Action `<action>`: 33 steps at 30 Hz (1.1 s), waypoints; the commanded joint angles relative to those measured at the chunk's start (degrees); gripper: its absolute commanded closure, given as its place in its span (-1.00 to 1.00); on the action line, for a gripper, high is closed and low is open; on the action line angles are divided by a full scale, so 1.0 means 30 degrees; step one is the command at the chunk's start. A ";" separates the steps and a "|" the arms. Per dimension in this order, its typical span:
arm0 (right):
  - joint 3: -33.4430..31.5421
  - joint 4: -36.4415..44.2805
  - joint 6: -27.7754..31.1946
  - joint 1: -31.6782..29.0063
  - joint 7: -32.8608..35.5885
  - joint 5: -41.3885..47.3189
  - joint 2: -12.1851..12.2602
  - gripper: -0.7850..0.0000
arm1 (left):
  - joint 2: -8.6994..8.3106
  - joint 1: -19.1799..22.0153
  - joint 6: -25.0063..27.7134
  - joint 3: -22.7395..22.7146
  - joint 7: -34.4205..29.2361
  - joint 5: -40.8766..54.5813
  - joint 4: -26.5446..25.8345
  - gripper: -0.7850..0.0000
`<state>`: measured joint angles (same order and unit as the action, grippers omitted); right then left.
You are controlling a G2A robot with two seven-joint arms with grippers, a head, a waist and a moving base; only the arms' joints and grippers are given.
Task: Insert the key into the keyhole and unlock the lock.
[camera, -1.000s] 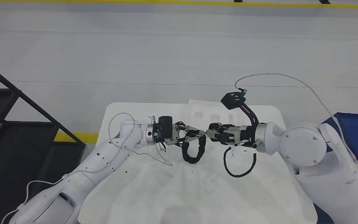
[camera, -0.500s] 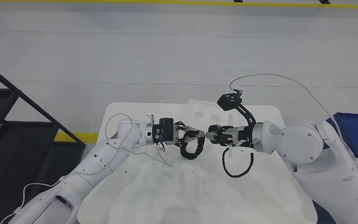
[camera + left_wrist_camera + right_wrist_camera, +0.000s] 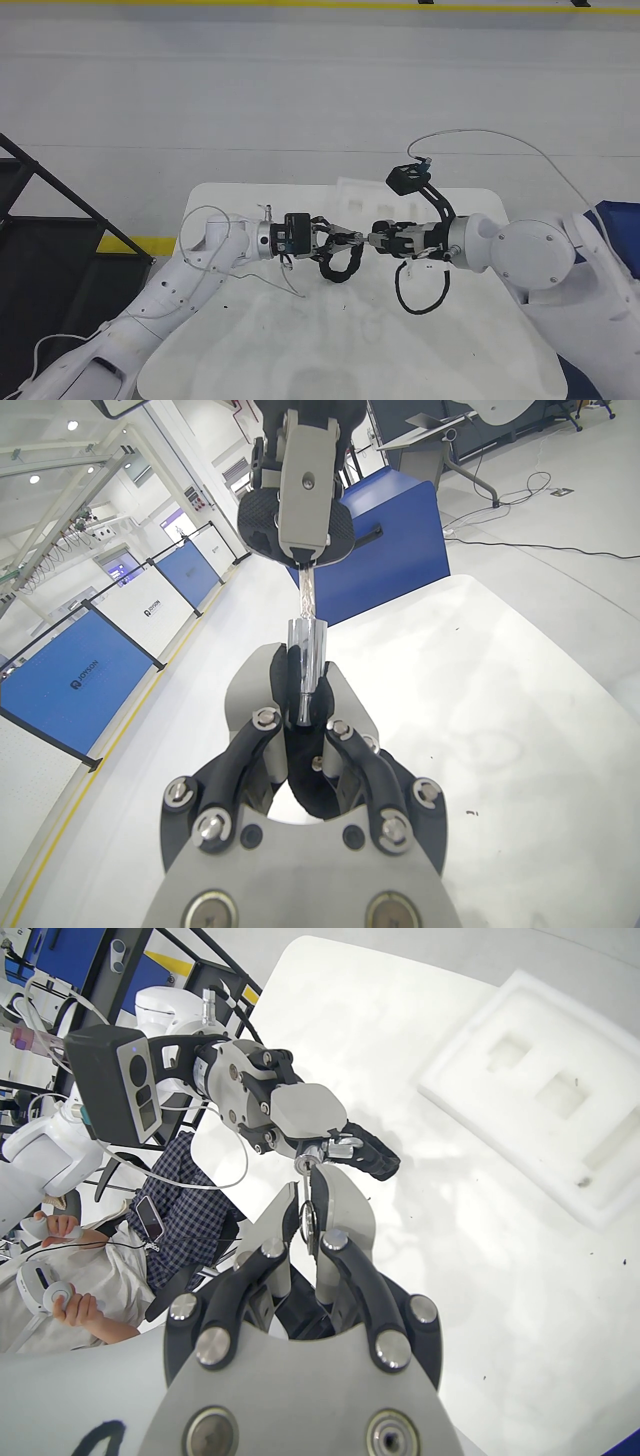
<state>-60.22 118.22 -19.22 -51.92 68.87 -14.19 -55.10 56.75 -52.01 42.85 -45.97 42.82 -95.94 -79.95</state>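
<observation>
Chrome glinted between the two arms out over the white table [image 3: 300,330]! From above, the left gripper [image 3: 348,241] was clamped on the lock [image 3: 342,270], whose black cable loop hung beneath. The right gripper [image 3: 374,240] sat nose to nose with it, both held above the tabletop. A white foam tray [image 3: 362,190] lay at the table's far edge behind them.

Over to the left wrist camera: the left gripper [image 3: 300,680] had its fingers closed tight on the lock [image 3: 308,640], the chrome cylinder poking out beyond the tips. The key [image 3: 306,592] came straight at it, blade in line with the cylinder and tip meeting its end face. How deep it went, I couldn't tell. The right gripper [image 3: 303,552] pinched the key's head.

From the right wrist camera, the right gripper [image 3: 307,1190] was squeezed down to a narrow gap on the key [image 3: 306,1220], flat head between the pads. The blade reached the keyhole face of the lock [image 3: 304,1162], gripped by the left gripper [image 3: 325,1140], black cable sticking out to one side. The foam tray [image 3: 540,1093] lay well off on the table [image 3: 450,1278].
</observation>
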 commanded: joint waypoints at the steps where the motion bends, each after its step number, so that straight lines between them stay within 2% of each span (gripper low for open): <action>1: 0.0075 -0.0051 0.0000 0.0041 -0.0016 0.0000 -0.0012 1.00 | -0.0020 -0.0076 0.0067 -0.0090 -0.0014 0.0015 -0.0059 1.00; 33: 0.1335 -0.0560 -0.0073 0.0623 -0.0210 -0.0426 -0.0236 1.00 | 0.0163 -0.0154 0.0764 -0.0318 -0.0899 -0.0321 -0.0846 1.00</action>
<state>-56.25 116.60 -19.37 -50.07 68.33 -15.66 -55.78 57.21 -52.46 45.01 -46.92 39.98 -97.01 -82.54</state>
